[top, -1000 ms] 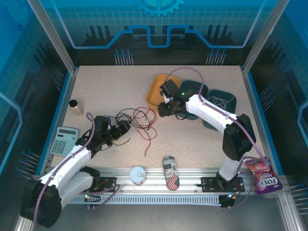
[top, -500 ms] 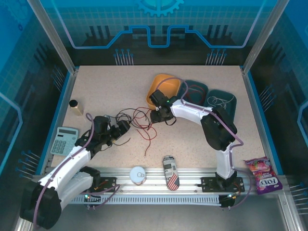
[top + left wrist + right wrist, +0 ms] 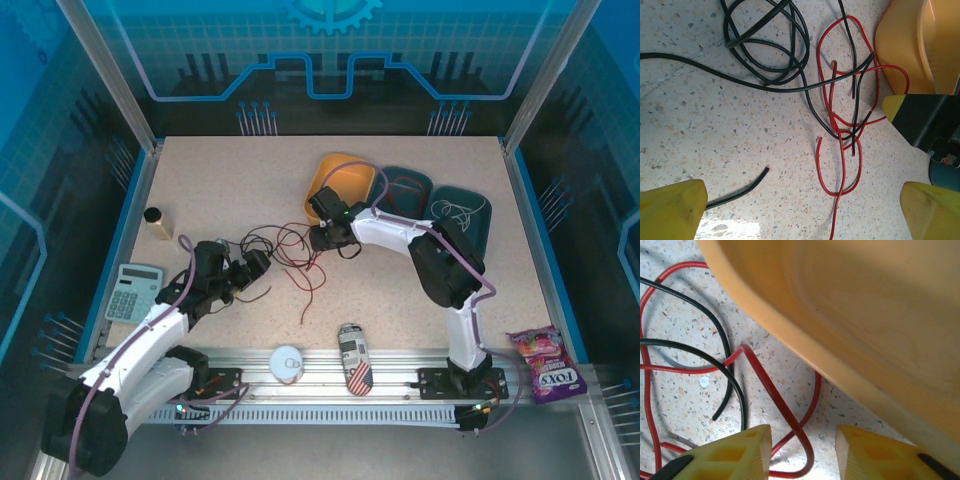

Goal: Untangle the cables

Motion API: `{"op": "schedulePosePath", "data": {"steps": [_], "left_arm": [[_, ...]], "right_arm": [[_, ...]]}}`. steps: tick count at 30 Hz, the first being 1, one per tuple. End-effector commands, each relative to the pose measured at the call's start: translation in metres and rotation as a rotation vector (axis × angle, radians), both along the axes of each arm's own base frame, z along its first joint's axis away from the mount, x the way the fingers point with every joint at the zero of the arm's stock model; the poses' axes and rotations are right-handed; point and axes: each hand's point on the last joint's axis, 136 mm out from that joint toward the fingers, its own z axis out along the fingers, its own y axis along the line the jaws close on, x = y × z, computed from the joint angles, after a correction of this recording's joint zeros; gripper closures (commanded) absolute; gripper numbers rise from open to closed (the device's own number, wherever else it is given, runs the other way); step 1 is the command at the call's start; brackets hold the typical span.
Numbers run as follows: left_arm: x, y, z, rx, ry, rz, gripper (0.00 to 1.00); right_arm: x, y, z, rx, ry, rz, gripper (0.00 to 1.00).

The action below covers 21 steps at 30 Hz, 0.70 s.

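Red cable (image 3: 771, 390) loops between the right end effector's (image 3: 802, 440) parted fingers; black cables (image 3: 735, 385) left — orange bowl (image 3: 865, 315) above.

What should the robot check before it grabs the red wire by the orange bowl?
1. The red cable loops between the fingers of the right pincer: ok.
2. The right pincer shut on it: not ok, a gap shows.
3. The black cable outside that gap: ok.
4. The orange bowl clear of the fingers: cannot tell, very close.
5. The left pincer open, holding nothing: ok.
6. Cables untangled: not ok, red and black cross.
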Motion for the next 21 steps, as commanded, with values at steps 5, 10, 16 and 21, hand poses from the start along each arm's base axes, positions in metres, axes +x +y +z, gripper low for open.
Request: {"op": "schedulePosePath", "data": {"steps": [5, 10, 16, 21], "left_arm": [[0.001, 0.002, 0.002, 0.006, 0.001, 0.0, 0.01], [0.002, 0.001, 0.002, 0.009, 0.0, -0.006, 0.01], [0.003, 0.001, 0.003, 0.009, -0.003, -0.007, 0.01], [0.002, 0.002, 0.002, 0.009, 0.002, -0.003, 0.01]], "right_arm": [[0.015, 0.01, 0.006, 0.036, -0.035, 0.008, 0.72], [0.012, 0.015, 0.011, 0.043, -0.043, 0.038, 0.84], [0.003, 0.024, 0.035, 0.053, -0.087, 0.098, 1.0], [-0.007, 0.028, 0.074, 0.019, -0.178, 0.137, 1.0]]}}
